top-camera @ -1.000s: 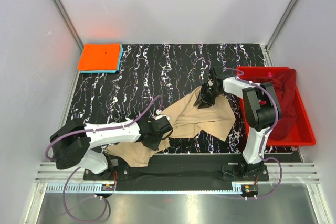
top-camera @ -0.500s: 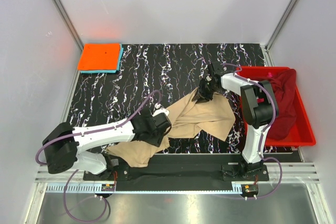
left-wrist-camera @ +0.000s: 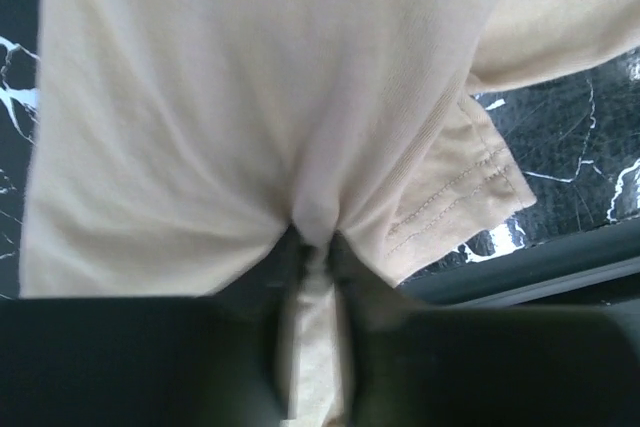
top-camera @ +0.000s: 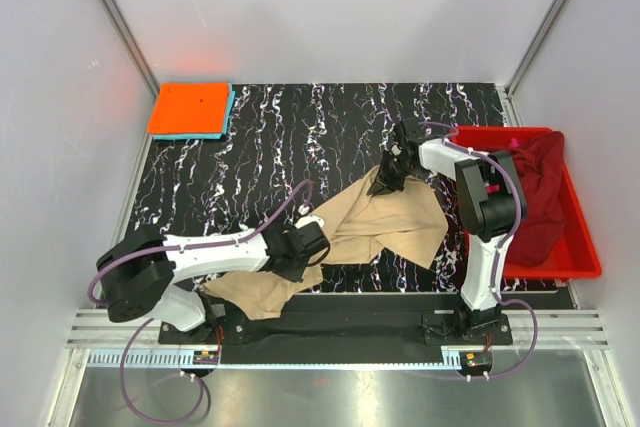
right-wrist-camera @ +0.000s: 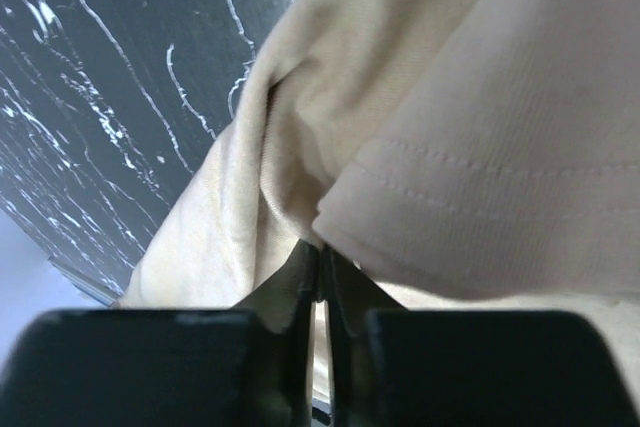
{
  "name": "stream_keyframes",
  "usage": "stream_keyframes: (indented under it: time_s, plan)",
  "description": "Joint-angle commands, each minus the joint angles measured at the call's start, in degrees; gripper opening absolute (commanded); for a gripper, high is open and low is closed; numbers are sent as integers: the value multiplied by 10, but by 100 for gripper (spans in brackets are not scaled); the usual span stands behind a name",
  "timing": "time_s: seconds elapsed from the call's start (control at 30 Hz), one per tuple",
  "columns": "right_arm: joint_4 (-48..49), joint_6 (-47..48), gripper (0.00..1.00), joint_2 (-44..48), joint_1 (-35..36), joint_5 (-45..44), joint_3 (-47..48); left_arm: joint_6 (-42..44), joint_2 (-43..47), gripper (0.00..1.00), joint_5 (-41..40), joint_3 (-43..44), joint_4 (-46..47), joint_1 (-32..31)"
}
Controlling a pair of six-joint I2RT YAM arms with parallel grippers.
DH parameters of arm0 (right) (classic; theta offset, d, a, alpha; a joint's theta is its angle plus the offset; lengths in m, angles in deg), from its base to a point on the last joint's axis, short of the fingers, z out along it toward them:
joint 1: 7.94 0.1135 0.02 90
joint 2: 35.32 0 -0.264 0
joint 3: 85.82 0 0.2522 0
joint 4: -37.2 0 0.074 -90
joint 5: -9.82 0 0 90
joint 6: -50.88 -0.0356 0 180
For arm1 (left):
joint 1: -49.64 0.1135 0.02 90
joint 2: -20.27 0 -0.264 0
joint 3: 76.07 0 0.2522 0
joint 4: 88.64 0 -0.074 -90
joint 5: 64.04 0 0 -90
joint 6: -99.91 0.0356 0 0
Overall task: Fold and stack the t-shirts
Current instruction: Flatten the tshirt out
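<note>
From my seat at 6 o'clock, the nearest thing is the tan tee (top-camera: 390,222). It lies crumpled across the near middle of the tabletop (top-camera: 280,137), running from a bunched end at about 7 o'clock out to a wider spread toward 3 o'clock. One near corner droops over the front edge.

My left tool (top-camera: 306,243) sits low at roughly 6 to 7 o'clock. On its wrist camera the fingers are clamped on a gathered fold of the tan cloth, which puckers into the pinch, with a stitched hem hanging off to the right.

My right tool (top-camera: 388,175) is farther out, just right of mid-table, at the tee's far tip. Its fingers are pressed almost together with a thin tan edge caught between them, and a hemmed fold sits just above.

At 3 o'clock, the red bin (top-camera: 580,247) holds a maroon tee (top-camera: 545,197). It could be more than one garment; I can't tell from the heap.

In the far corner at 10 o'clock, an orange tee (top-camera: 190,107) lies folded flat on a blue tee (top-camera: 229,112), of which only the edge shows.
</note>
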Motion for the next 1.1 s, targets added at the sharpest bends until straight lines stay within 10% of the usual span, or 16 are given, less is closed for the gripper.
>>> stream_keyframes:
  time_s: [0.0, 0.3, 0.57, 0.73, 1.07]
  plan:
    - [12, 10, 6, -10, 6, 9, 21, 5, 2, 5, -24, 4, 5, -3]
    - [-100, 47, 0, 128, 11, -16, 76, 61, 150, 0, -81, 196, -159, -1]
    - [-191, 60, 0, 213, 10, -54, 273, 280, 242, 0, -174, 363, -148, 73]
    - [-232, 61, 0, 272, 6, -55, 329, 378, 309, 0, -64, 406, -99, 110]
    - [-196, -3, 0, 486, 7, 72, 283, 249, 417, 0, 72, 386, -133, 110]
